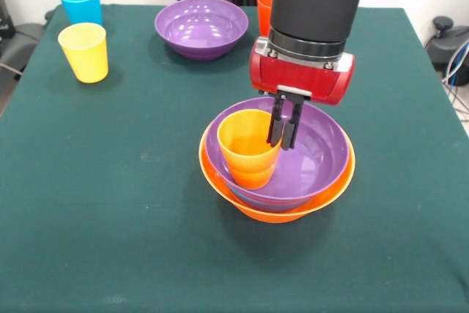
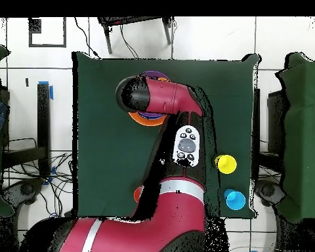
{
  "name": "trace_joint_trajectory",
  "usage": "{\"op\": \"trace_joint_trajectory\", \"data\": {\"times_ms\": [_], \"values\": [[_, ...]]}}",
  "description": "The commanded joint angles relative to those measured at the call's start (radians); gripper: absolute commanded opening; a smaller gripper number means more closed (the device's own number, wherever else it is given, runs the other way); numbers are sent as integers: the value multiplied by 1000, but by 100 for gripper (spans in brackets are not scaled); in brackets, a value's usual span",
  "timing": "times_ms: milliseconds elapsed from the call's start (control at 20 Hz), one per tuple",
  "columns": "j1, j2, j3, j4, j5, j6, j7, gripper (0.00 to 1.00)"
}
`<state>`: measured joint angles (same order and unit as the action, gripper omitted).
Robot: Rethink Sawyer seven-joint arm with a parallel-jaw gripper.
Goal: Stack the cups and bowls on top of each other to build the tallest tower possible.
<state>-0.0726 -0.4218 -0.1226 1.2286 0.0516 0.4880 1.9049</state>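
The tool [image 1: 283,131] pinches the rim of the orange cup [image 1: 249,148], which sits inside the purple bowl [image 1: 308,159] nested in the large orange bowl [image 1: 293,207] (the tower's base). Next, probably: release, lift clear, then fetch another piece.

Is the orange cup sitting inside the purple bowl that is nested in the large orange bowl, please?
Yes, the orange cup stands upright inside the purple bowl, which sits nested in the large orange bowl.

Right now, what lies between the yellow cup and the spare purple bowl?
Nothing: in the front view only bare green tablecloth separates the yellow cup from the spare purple bowl.
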Motion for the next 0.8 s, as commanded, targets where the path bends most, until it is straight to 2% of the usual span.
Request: {"op": "trace_joint_trajectory", "data": {"times_ms": [50, 800], "values": [[-20, 44, 88, 47, -55, -15, 17, 0], [6, 39, 79, 58, -37, -19, 63, 0]]}}
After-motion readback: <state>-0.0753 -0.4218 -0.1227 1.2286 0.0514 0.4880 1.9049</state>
